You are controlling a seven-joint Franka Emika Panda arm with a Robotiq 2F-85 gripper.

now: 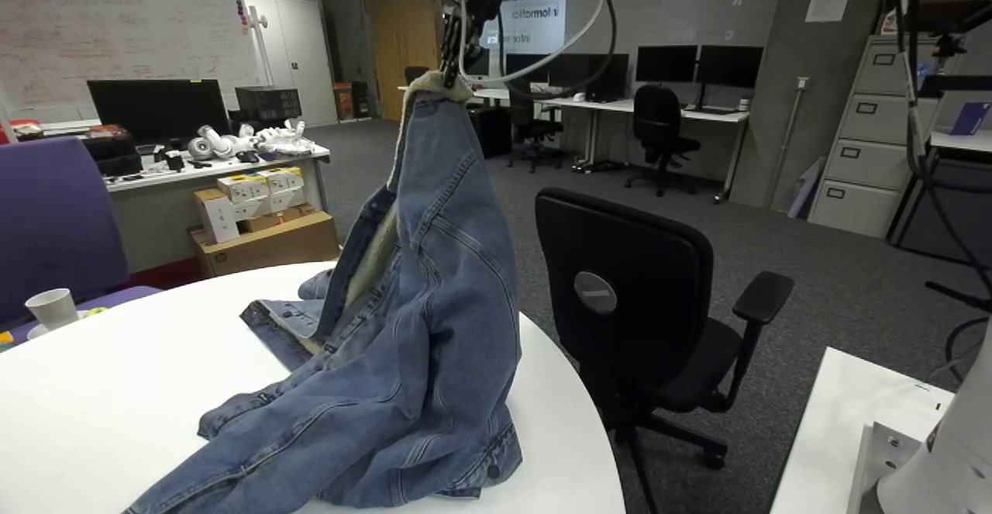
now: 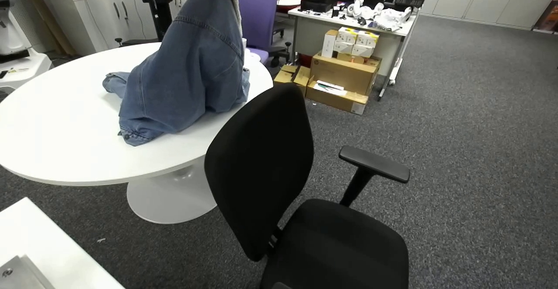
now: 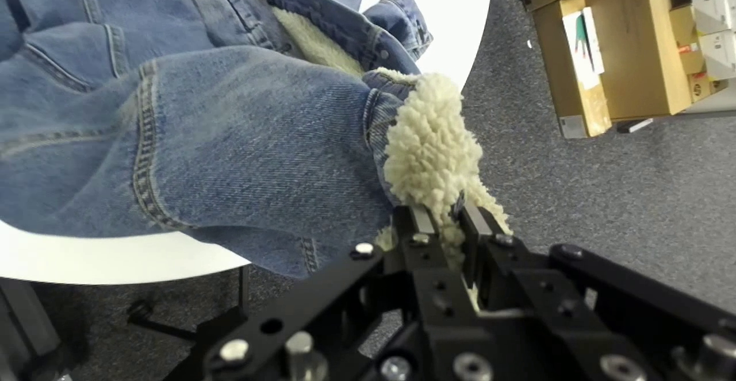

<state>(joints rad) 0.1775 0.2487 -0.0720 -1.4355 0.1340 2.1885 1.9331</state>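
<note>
A blue denim jacket (image 1: 465,281) with cream fleece lining hangs by its collar above a round white table (image 1: 116,390). My gripper (image 1: 449,78) is shut on the fleece collar (image 1: 425,84), pinching it from above. Lower down, the sleeves and hem still rest on the tabletop. In the wrist view the fleece (image 3: 431,139) bunches between the two fingertips of the gripper (image 3: 444,217), and the denim (image 3: 276,134) spreads off to the left. Another exterior view shows the back of the jacket (image 2: 187,62); the gripper lies beyond that view's top edge.
A black office chair (image 2: 261,171) stands close against the table's edge. On the far side is a purple chair (image 1: 54,212) with a white cup (image 1: 53,308) near it. Cardboard boxes (image 2: 344,75) sit on the floor by a cluttered desk. A white side table (image 1: 852,421) is at the right.
</note>
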